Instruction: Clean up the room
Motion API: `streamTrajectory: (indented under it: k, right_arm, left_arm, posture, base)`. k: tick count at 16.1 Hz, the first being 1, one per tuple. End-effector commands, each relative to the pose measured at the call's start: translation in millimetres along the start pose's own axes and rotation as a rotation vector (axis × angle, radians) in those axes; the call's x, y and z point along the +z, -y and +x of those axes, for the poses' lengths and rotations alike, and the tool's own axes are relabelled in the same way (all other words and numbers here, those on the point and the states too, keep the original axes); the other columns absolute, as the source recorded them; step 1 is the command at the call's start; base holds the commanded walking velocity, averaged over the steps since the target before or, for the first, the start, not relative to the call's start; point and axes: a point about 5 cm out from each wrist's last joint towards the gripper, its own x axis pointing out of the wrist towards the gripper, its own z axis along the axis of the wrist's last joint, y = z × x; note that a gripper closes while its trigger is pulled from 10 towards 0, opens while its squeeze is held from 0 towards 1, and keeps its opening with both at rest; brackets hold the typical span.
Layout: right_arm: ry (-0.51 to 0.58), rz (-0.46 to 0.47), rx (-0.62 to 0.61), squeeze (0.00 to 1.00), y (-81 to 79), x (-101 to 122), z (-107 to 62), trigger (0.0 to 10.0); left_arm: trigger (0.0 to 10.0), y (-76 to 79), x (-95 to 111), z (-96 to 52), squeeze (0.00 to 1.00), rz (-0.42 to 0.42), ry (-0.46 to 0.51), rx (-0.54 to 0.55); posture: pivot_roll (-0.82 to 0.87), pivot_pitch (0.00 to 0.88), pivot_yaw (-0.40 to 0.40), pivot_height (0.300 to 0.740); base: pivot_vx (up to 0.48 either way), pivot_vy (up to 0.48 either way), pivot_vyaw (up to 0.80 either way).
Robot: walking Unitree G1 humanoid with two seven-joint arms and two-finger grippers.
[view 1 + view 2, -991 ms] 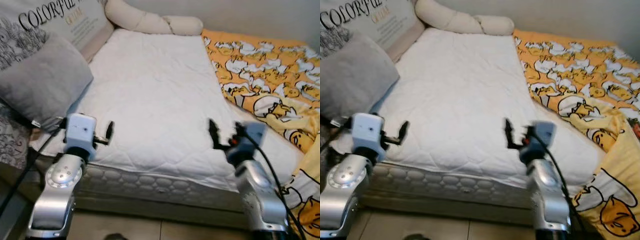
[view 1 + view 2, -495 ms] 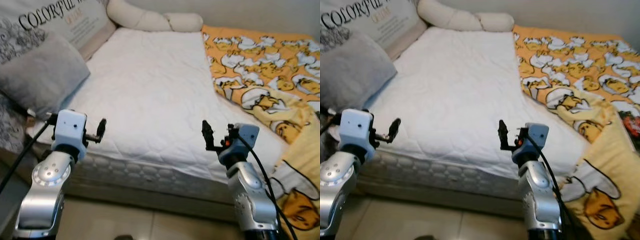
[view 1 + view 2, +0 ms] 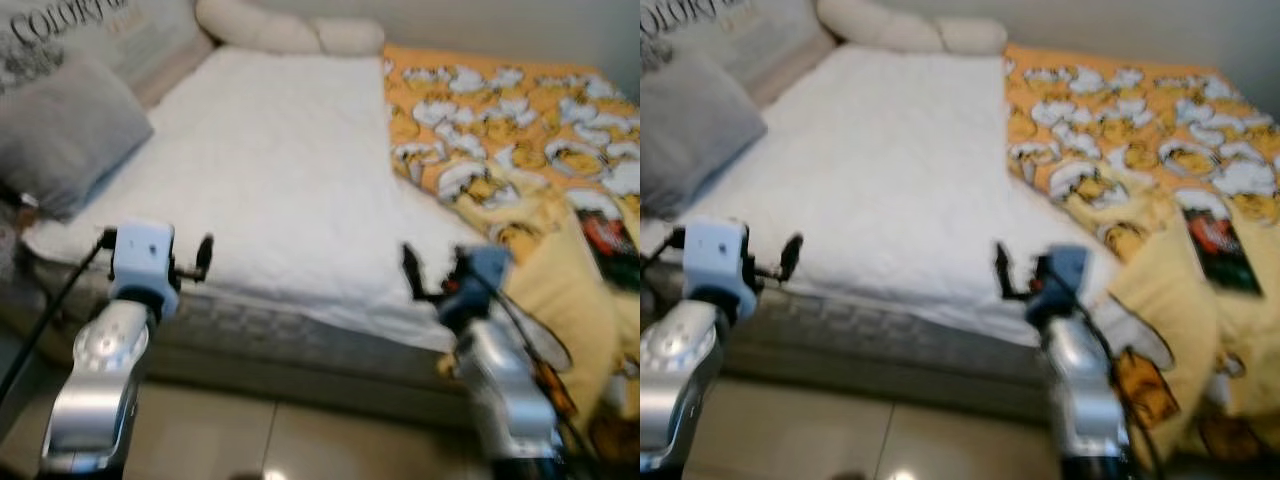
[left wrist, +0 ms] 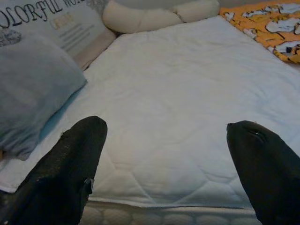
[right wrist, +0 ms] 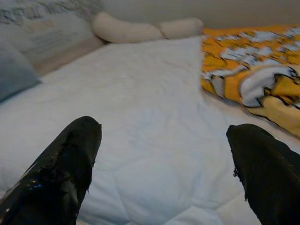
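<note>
Nearest lies a pale tiled floor (image 3: pixel 250 440), and both silver arms rise from it toward the bed. The left gripper (image 3: pixel 203 256) hangs just off the near left edge of the mattress (image 3: pixel 290 330); in its wrist view its two black fingers (image 4: pixel 70 164) stand wide apart with nothing between them. The right gripper (image 3: pixel 410 272) hangs at the near edge further right, close to where the blanket spills over; its fingers (image 5: pixel 65 164) are likewise spread wide and hold nothing.

Beyond the grippers a white quilted sheet (image 3: pixel 280 160) covers the left and middle of the bed, smooth and bare. To the right an orange and yellow blanket (image 3: pixel 500 120) printed with white and yellow cartoon figures lies rumpled over the right side of the bed, and its yellow part droops down past the near right corner toward the floor. On that blanket, near the right side, lies a flat dark item with red on it (image 3: pixel 1215 250); the head views are blurred, so it may be a book or a packet.

At the left a grey pillow (image 3: pixel 60 135) rests on the sheet's edge. Behind it stands a pale cushion with dark lettering (image 4: pixel 61 23). Farthest off, a long cream bolster (image 3: pixel 285 32) runs along the head of the bed against the wall.
</note>
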Motion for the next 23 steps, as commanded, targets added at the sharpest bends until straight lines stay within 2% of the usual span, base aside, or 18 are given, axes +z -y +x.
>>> streamTrajectory:
  k: [1,3,15,23]
  right_arm:
    - [-0.009,-0.015,-0.026,1.0,8.6,1,-0.2,10.0]
    - [-0.004,-0.041,-0.04,1.0,15.1,5,3.4,10.0]
    - [-0.037,-0.049,-0.024,1.0,14.6,0,4.8,10.0]
    - [-0.053,-0.064,-0.034,1.0,19.0,-2,4.1,10.0]
  left_arm:
    - [10.0,4.6,1,1.9,1.0,-0.003,0.008,-0.009]
    - [10.0,9.9,2,6.2,1.0,-0.016,0.018,-0.013]
    - [10.0,13.3,2,9.2,1.0,-0.023,0.027,-0.014]
    - [10.0,18.5,1,9.3,1.0,-0.021,0.028,-0.03]
  posture:
    - [0.07,0.0,-0.018,0.74]
    - [0.06,0.0,-0.021,0.74]
    - [0.06,0.0,-0.017,0.74]
    - [0.06,0.0,-0.017,0.74]
  base:
    - [0.0,-0.304,-0.8]
    - [0.0,-0.306,-0.28]
    - [0.0,-0.306,0.0]
    - [0.0,-0.32,0.66]
